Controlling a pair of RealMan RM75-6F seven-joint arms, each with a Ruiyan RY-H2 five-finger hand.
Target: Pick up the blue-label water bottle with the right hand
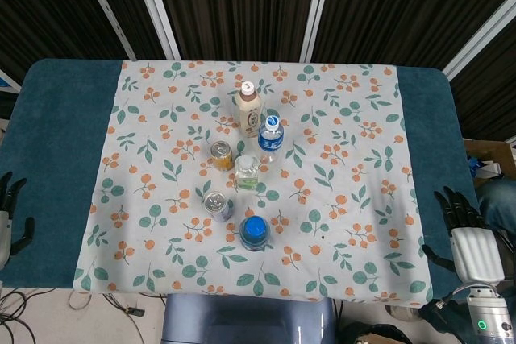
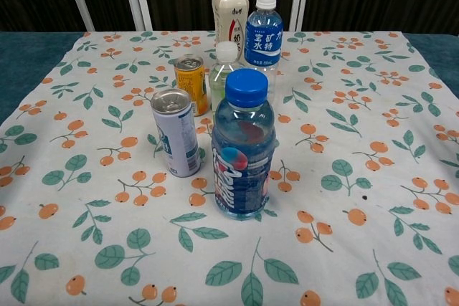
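Observation:
The blue-label water bottle [image 1: 272, 136] [image 2: 263, 34] stands upright near the middle of the floral cloth, just right of the beige milk-tea bottle [image 1: 249, 108] [image 2: 230, 11]. My right hand [image 1: 466, 234] hangs off the table's right front edge, fingers spread and holding nothing, far from the bottle. At the left front edge my left hand [image 1: 10, 213] is also empty with fingers apart. Neither hand appears in the chest view.
Around the target stand a small clear bottle [image 1: 247, 172] [image 2: 224, 69], an orange can [image 1: 221, 154] [image 2: 191, 82], a silver can [image 1: 215, 205] [image 2: 175, 132] and a big blue-capped drink bottle [image 1: 254, 233] [image 2: 243, 147]. The floral cloth [image 1: 355, 159] covers a teal table [image 1: 56, 126].

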